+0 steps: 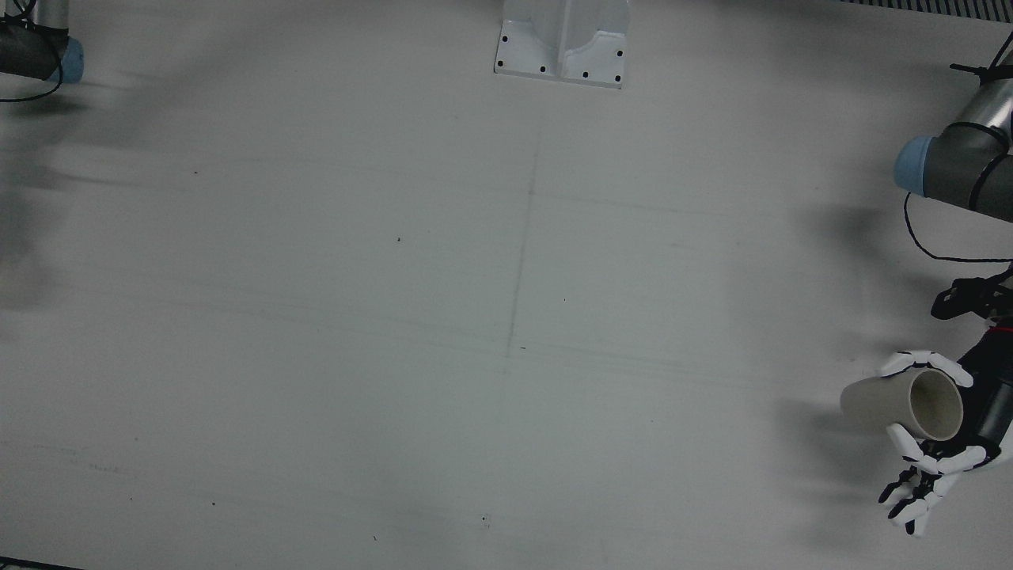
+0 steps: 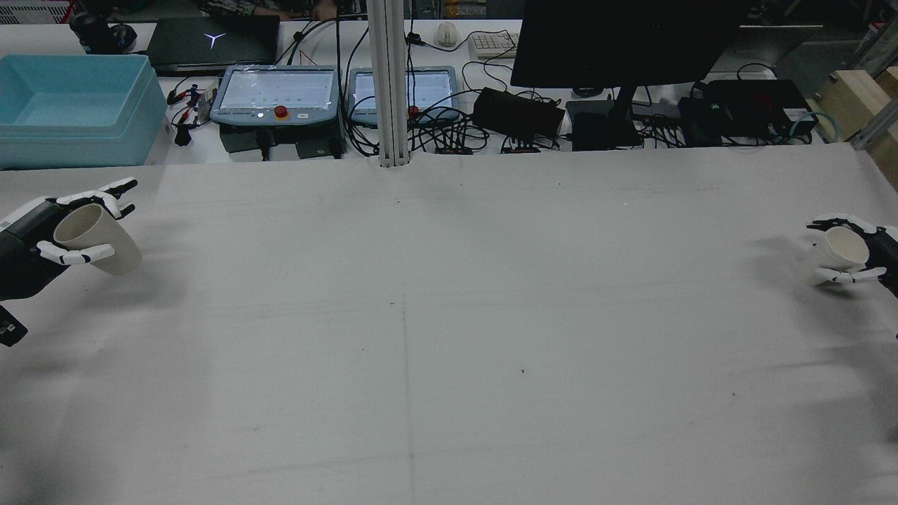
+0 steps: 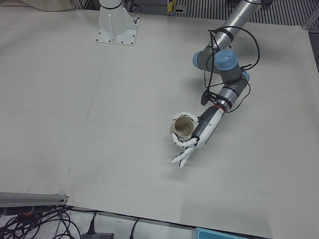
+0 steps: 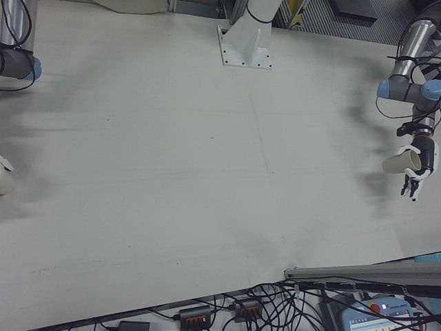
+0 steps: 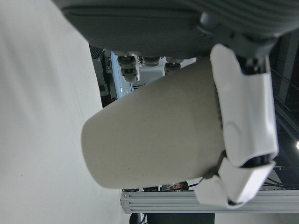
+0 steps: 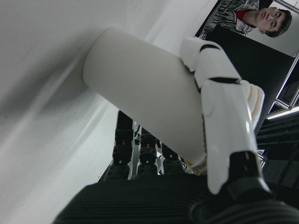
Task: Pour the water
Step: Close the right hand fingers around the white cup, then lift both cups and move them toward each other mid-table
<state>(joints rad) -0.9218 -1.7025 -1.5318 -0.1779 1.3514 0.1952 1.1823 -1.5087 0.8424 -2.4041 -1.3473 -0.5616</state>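
Cups sit in both of my robot hands, one each, at opposite ends of a wide pale counter [image 2: 449, 315]. My left robot hand [image 2: 66, 231] is at the far left edge of the rear view, its white fingers [image 2: 74, 256] wrapped around a beige cup [image 2: 98, 238] that is tilted, with its open mouth facing back toward the wrist and its base pointing out over the counter. In the front view the same cup [image 1: 902, 404] appears at the right edge, lying almost on its side in my left robot hand [image 1: 930, 431], raised above the counter with a shadow beneath it. Some fingers curl over the cup while others spread loosely below it. My right robot hand [image 2: 852, 256] is at the far right edge of the rear view, closed around a white cup [image 2: 842, 252], also tilted, just above the counter. Its own camera shows the white cup [image 6: 145, 102] held between the fingers [image 6: 224, 112] and the palm. I cannot tell whether either cup holds any water. Monitors, cables and a light blue bin [image 2: 74, 105] stand on a desk beyond the counter.
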